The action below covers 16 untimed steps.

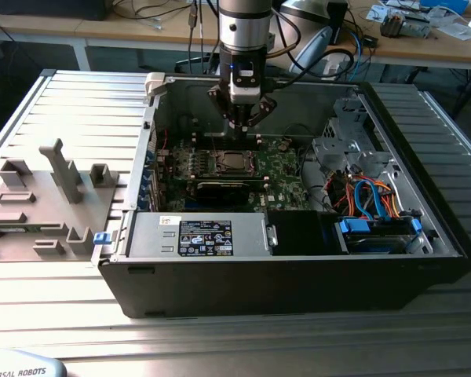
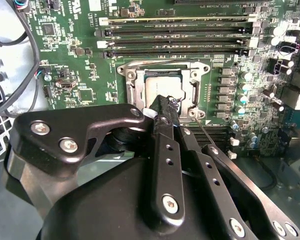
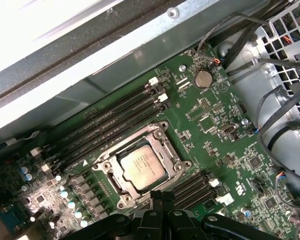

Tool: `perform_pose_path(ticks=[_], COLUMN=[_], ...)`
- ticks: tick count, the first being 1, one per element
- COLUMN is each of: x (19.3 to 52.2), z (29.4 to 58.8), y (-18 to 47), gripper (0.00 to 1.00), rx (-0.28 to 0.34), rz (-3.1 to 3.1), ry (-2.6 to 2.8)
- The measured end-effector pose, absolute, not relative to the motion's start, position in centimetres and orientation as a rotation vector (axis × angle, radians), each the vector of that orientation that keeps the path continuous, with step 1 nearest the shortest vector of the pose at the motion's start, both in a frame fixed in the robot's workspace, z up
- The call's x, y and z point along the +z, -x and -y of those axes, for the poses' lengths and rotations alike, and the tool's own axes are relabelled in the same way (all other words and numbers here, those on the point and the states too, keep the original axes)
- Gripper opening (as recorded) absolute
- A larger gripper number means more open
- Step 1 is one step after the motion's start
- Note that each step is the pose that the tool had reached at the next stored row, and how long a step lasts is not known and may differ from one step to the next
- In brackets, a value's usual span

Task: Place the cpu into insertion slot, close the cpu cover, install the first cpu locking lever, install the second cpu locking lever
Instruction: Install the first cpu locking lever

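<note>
On the ribbed metal tabletop point(image 1: 55, 94) at the exterior view's left, we saw grey plastic fixtures point(image 1: 63, 169). To their right stood the open black computer case point(image 1: 298, 275), its green motherboard point(image 3: 210, 125) flat inside. The matte silvery cpu point(image 3: 142, 166) lay seated in the insertion slot point(image 3: 166, 125), square and steel-rimmed, directly under the black pincer point(image 2: 164, 107), whose fingertips were together beside a thin wire lever point(image 2: 207, 135). Long dark memory slots point(image 3: 110, 120) flanked the socket; blue and orange cables point(image 1: 369, 196) lay far right.

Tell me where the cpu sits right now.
The cpu lies in the insertion slot on the green motherboard, beside the long memory slots, with the gripper close above its edge in both wrist views.
</note>
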<state>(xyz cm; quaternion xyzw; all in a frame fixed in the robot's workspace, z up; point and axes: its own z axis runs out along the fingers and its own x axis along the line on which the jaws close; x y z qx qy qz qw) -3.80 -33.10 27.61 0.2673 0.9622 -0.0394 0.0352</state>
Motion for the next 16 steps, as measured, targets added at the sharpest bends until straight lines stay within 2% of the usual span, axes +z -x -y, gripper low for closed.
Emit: perform_pose_path(ticks=[16], x=[27.61], z=[33.1], y=[3.8], gripper=[0.11], rx=[-0.131], rz=[-2.971], ry=[-0.751])
